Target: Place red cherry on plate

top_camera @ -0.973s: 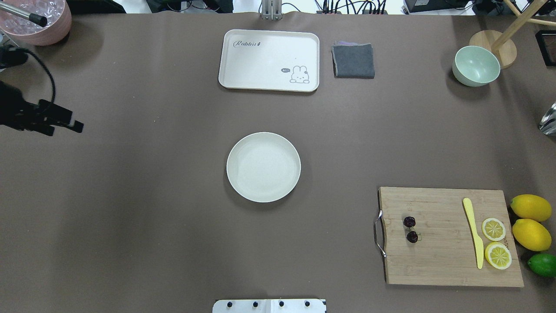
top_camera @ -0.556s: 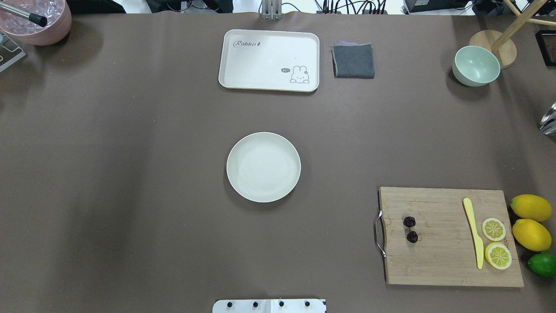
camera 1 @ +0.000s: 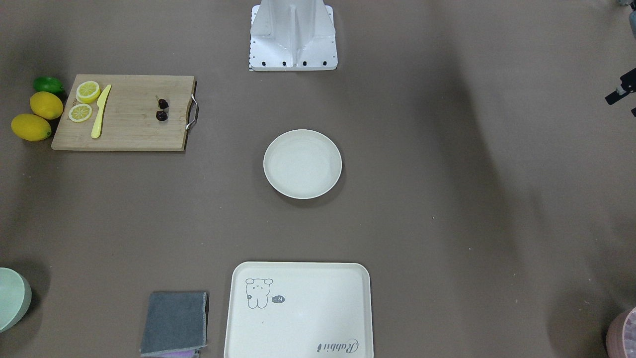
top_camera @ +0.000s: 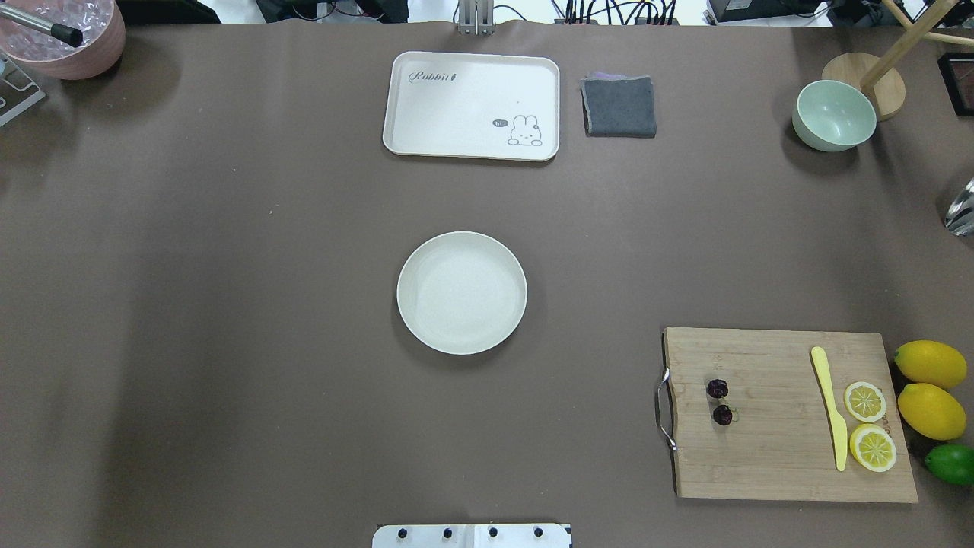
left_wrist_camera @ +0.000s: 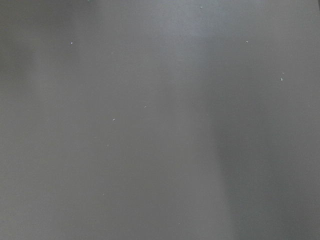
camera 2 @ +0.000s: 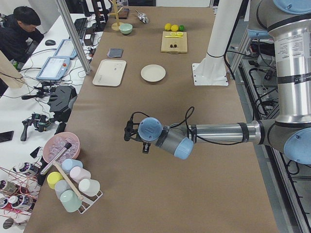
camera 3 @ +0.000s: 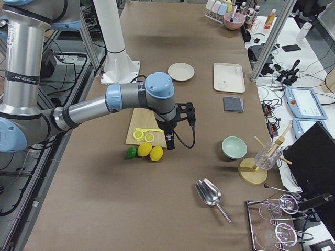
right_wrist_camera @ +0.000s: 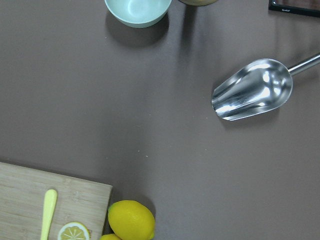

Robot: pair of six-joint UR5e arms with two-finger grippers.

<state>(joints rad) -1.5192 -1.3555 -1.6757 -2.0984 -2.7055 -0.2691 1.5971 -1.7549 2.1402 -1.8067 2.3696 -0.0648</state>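
The red cherry [top_camera: 719, 402], two tiny dark fruits on joined stems, lies on the wooden cutting board [top_camera: 768, 464] near its metal handle, also seen in the front view [camera 1: 161, 109]. The round cream plate [top_camera: 461, 293] sits bare at the table's middle, well to the left of the board. Neither gripper shows in the overhead view. My right gripper [camera 3: 170, 145] hangs over the board's lemon end in the right side view; I cannot tell whether it is open or shut. My left gripper [camera 2: 145, 148] points down over bare cover far from the plate, open.
On the board lie a yellow knife [top_camera: 829, 407] and two lemon slices [top_camera: 865, 401]; two lemons [top_camera: 930, 364] and a lime [top_camera: 951, 463] sit beside it. At the back are a rabbit tray [top_camera: 472, 106], grey cloth [top_camera: 619, 106] and green bowl [top_camera: 834, 116]. A metal scoop [right_wrist_camera: 252, 90] lies right.
The left gripper, seen at the overhead view's left edge one second ago, has moved out of that view. Cherry, plate and board have not moved.
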